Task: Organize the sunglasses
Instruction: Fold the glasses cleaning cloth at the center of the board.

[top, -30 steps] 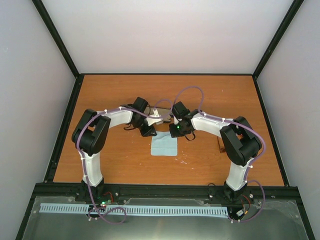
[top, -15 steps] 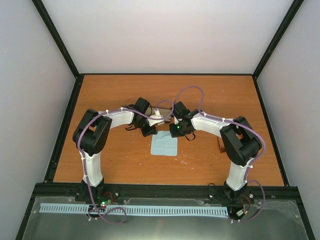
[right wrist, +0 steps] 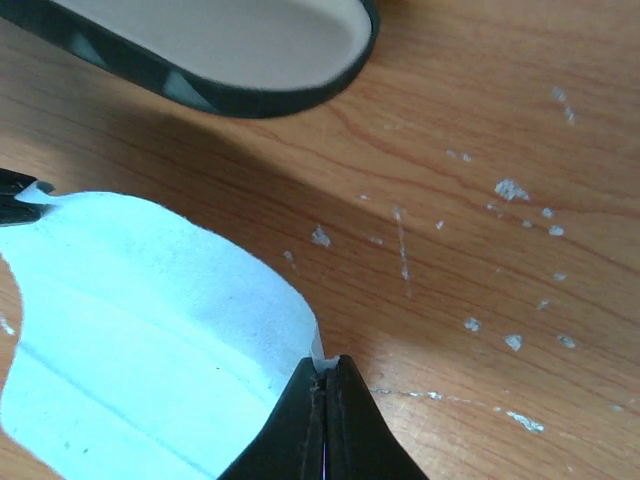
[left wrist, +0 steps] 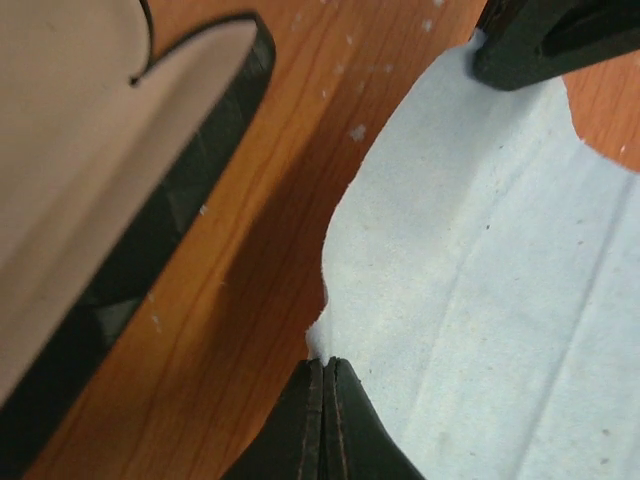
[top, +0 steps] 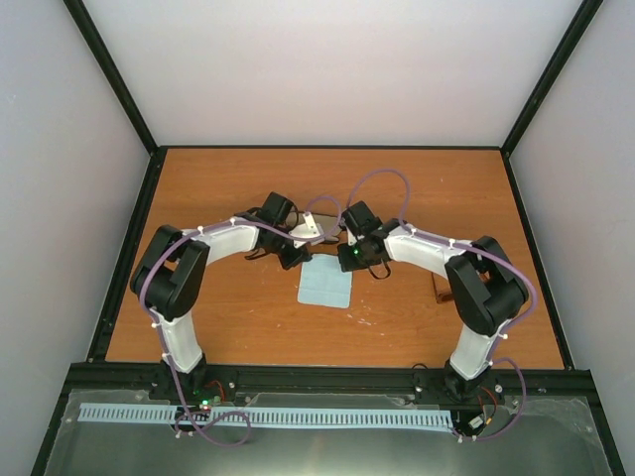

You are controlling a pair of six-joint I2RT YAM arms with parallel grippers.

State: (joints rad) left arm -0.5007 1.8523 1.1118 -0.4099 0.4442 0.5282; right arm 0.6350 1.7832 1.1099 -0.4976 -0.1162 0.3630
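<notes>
1. My left gripper (left wrist: 325,385) has its jaws pressed together on one corner of the pale blue cloth (left wrist: 500,250). No gap shows between the fingers, and the fabric comes straight out of the tips.
2. My right gripper (right wrist: 323,385) is closed the same way, with the neighbouring corner of the cloth pinched at its fingertips.
3. From each wrist camera I can see the other gripper at the far corner, so both hold the same edge of the cloth.
4. That edge curves between the two grips and throws a shadow on the wood. The rest of the cloth lies spread towards the arm bases.
5. The black case (top: 317,222) lies open just beyond the cloth, between the two wrists, with its pale lining facing up. It does not touch the cloth.
6. The sunglasses (top: 438,289) are out on the counter (top: 248,178) beside the right arm's elbow. They are well apart from the cloth and the case, and neither gripper touches them.
7. The arm partly hides the sunglasses, so I cannot tell whether they are folded.
</notes>
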